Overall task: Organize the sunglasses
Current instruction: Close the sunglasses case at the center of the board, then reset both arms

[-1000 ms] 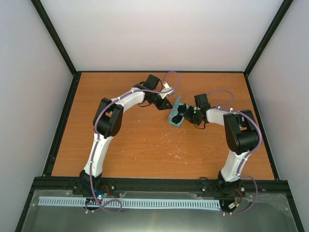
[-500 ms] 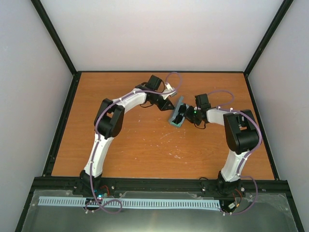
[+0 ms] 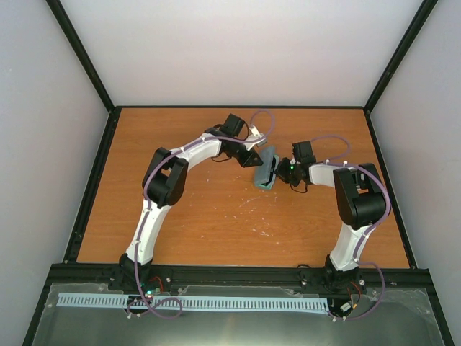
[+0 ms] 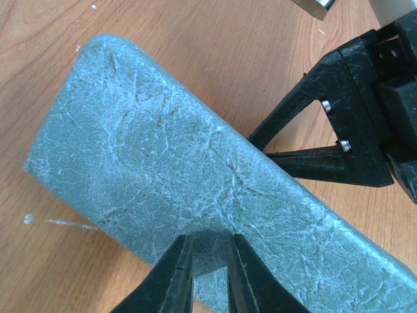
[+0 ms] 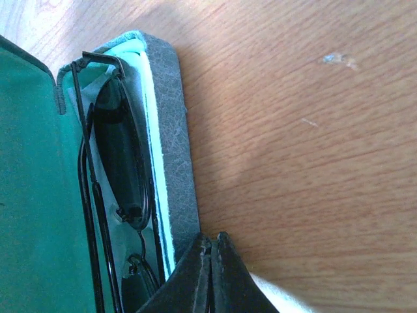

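Grey-blue leatherette marks the case (image 3: 265,171) in the overhead view, standing part-open on the wooden table (image 3: 216,216) between the two arms. The left gripper (image 3: 253,160) is against its far-left side and the right gripper (image 3: 283,167) against its right. The sunglasses are too small to make out from up here. In the left wrist view, the crinkled outer face of the lid (image 4: 195,169) fills the picture. The left fingers (image 4: 182,274) stand a narrow slit apart with their tips resting on that face. Nothing appears to be pinched between them, so this reads as a push rather than a hold. In the right wrist view, the sunglasses (image 5: 120,163) lie folded inside the case's lower half. Their thin dark frame rests against the pale inner edge, with the green lining (image 5: 32,195) of the raised lid to their left. The right jaws are pressed together and empty, their tips just touching the outer wall of the lower half, apparently bracing it. The step in hand looks like shutting the case over glasses that are already stowed. The next move calls for the left arm to swing the lid over and down. Meanwhile the right should keep the base from sliding and stay out from under the closing edge.
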`<state>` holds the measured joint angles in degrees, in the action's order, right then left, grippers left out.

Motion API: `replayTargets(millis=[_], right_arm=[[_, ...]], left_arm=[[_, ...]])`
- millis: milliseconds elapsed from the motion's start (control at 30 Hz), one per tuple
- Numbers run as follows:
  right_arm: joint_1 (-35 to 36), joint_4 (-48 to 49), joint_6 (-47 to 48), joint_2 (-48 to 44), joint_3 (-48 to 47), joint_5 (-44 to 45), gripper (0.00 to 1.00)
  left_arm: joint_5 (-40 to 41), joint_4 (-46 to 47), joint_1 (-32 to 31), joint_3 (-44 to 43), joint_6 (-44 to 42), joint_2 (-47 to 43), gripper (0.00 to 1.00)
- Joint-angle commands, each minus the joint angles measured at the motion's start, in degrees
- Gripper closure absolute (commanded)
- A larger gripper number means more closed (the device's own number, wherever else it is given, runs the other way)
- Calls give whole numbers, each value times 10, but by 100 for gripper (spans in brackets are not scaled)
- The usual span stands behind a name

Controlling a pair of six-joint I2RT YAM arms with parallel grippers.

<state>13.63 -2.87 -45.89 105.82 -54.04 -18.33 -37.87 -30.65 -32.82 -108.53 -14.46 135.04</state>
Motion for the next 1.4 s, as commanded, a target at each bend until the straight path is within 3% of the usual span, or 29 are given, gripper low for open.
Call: replayTargets(millis=[0, 300, 433, 600, 667, 767, 833, 1067, 1367], right_arm=[[10, 30, 4, 18, 9, -35, 97], [9, 22, 10, 20, 5, -36, 97], [4, -40, 34, -19, 2, 2, 97], [-40, -145, 83, -110, -4, 68, 87], [-60, -183, 103, -150, -7, 87, 72], [-91, -233, 138, -195, -13, 111, 46], [-105, -269, 157, -209, -23, 120, 41], [-125, -320, 181, -206, -52, 136, 39], [-129, -297, 173, -191, -59, 118, 41]], left_arm=[[-16, -3, -28, -6, 2, 33, 82], [-10, -7, -28, -4, 1, 38, 82], [8, -4, -18, -4, 7, 10, 71], [18, -1, 43, -16, 17, -60, 44], [24, -10, 74, -21, 15, -97, 31], [39, -36, 131, -12, 15, -155, 1], [56, -44, 174, 17, 14, -194, 1], [137, -29, 291, 192, -33, -305, 1], [142, -18, 324, 264, -33, -337, 0]])
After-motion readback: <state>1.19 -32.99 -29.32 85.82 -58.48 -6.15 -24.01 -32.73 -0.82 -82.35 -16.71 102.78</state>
